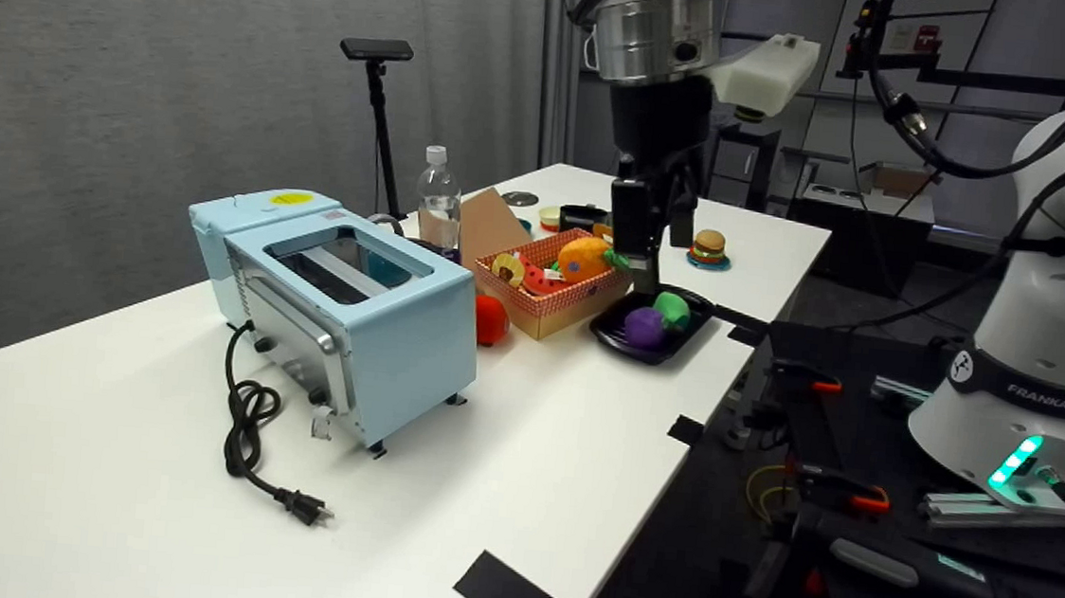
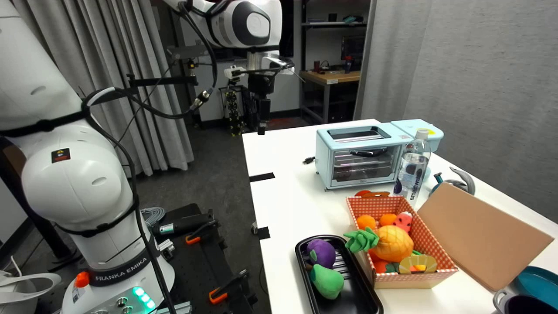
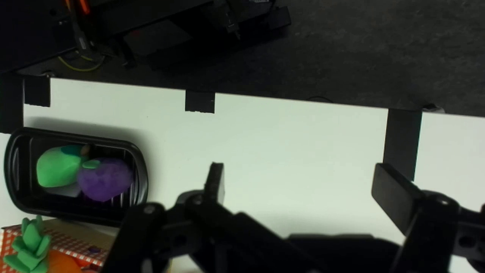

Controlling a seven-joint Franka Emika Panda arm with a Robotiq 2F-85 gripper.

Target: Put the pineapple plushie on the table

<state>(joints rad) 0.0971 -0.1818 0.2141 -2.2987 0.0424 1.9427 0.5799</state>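
Observation:
The pineapple plushie [image 2: 393, 243], orange-yellow with green leaves, lies in a red-checked box, its leaves hanging over the box's rim toward the black tray. It also shows in an exterior view [image 1: 583, 259] and at the lower left corner of the wrist view [image 3: 30, 248], partly cut off. The table has a white top [image 2: 287, 205], which fills the middle of the wrist view [image 3: 288, 151]. My gripper [image 3: 297, 185] is open with nothing between its fingers. It hangs above the table, away from the plushie, and shows in both exterior views [image 1: 664, 252] [image 2: 262, 126].
The checked box [image 2: 429, 235] holds several other toy foods, its brown lid [image 2: 484, 235] open. A black tray [image 2: 364, 288] beside it holds a purple plush [image 2: 321, 253] and a green plush [image 2: 327, 281]. A blue toaster [image 2: 324, 157] and a water bottle [image 2: 412, 170] stand behind.

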